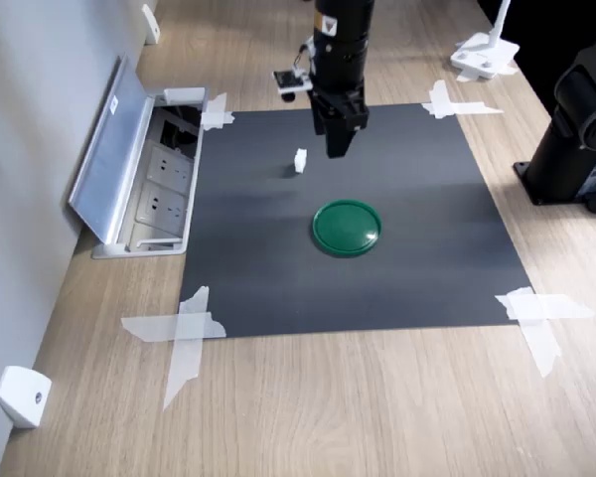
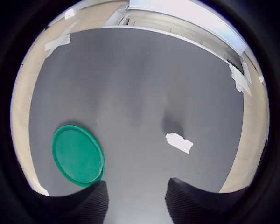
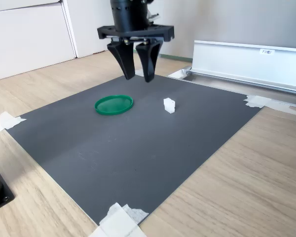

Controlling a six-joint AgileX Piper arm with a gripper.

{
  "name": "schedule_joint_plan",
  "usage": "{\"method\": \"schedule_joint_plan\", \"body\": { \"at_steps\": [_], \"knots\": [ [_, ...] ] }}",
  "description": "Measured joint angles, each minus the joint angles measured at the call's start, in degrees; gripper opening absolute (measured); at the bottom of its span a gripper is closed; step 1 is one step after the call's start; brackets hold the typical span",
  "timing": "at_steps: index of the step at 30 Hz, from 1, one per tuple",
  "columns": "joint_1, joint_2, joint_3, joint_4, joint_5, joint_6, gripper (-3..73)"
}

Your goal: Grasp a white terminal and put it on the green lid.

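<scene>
Hovering above dark mat (image 3: 138, 148), black gripper (image 3: 137, 74): fingers (image 3: 151, 61) slightly apart, empty; tiny white plastic terminal block (image 3: 169, 105) and round green plastic lid (image 3: 114, 104) untouched.

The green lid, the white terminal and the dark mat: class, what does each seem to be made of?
Green lid: probably moulded plastic, smooth with a slight sheen and a raised rim. White terminal: likely hard plastic, a plain opaque block with crisp edges; too small to be sure. Dark mat: a thin matte sheet, perhaps rubber or card, lying flat and taped at its corners.
</scene>
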Motion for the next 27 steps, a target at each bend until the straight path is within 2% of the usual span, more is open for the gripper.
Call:
{"method": "schedule_joint_plan", "body": {
  "at_steps": [9,19,27],
  "knots": [
    [-0.2,2.7,-1.3,-0.1,-0.4,-1.4,58.9],
    [-5.1,3.9,-3.5,-0.1,-0.9,-4.2,58.7],
    [-5.8,8.4,-4.1,-0.1,-1.7,-7.0,58.5]
  ]
}}
